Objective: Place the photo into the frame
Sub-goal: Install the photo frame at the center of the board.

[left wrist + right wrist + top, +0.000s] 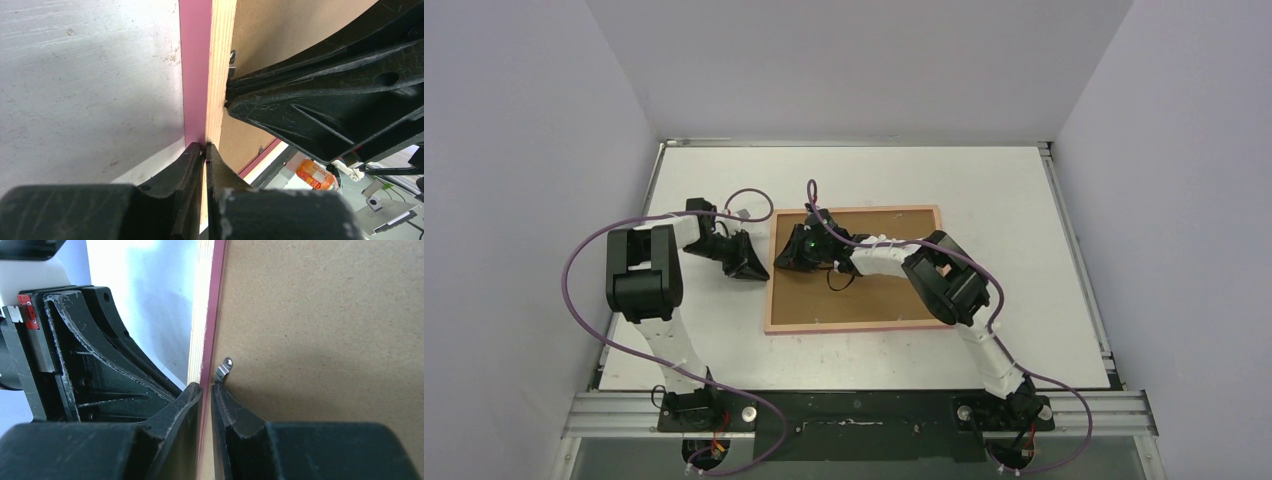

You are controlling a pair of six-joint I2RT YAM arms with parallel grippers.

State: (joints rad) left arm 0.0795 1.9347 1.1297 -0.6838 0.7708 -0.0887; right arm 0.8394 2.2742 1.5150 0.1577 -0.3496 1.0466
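Note:
The frame [854, 320] lies back up on the table, its pale wood rails around a brown backing board [874, 300]. The photo is hidden. My left gripper [760, 270] is shut, and its tips touch the outer top edge of the frame's left rail [220, 75], where the pink side [194, 75] meets the wood. My right gripper [792, 256] is over the same rail from the inside. Its fingers are shut to a narrow slit, one tip on the wood rail [198, 340], the other on the board beside a metal tab [224, 368].
The backing board [325, 330] fills the frame, and small metal tabs [232, 56] show along its edge. Both grippers crowd the frame's left rail, with the right gripper's body [325, 100] close in front of the left one. White table [1044, 200] surrounds the frame.

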